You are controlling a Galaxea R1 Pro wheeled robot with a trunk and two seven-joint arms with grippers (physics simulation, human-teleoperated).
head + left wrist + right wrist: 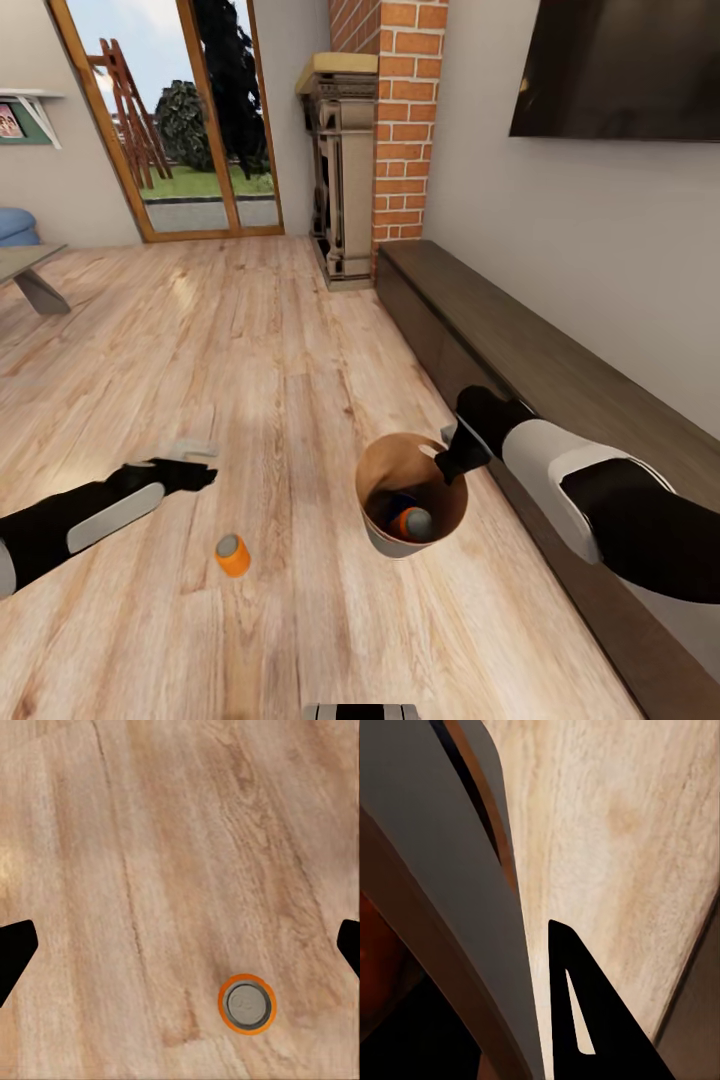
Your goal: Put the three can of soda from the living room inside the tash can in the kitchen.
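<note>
In the head view my right gripper [452, 466] is shut on the far-right rim of the tash can [380, 470], a tapered bin, brown inside and pale outside, tilted over the wood floor. An orange can of soda [411, 523] and a dark blue one [397, 503] lie inside it. The right wrist view shows the bin's grey wall [450, 907] beside one black finger [619, 1050]. Another orange can [233, 555] stands upright on the floor. My left gripper [205, 470] hovers open just beyond it. In the left wrist view that can [247, 1003] sits below the wide-spread gripper [184, 945].
A long dark low cabinet [560, 380] runs along the right wall under a black TV [620, 70]. A red brick column [405, 120] and a stone shelf unit [340, 170] stand at the far end. Glass doors [190, 120], a coffee table [30, 265] and a blue sofa [15, 225] lie far left.
</note>
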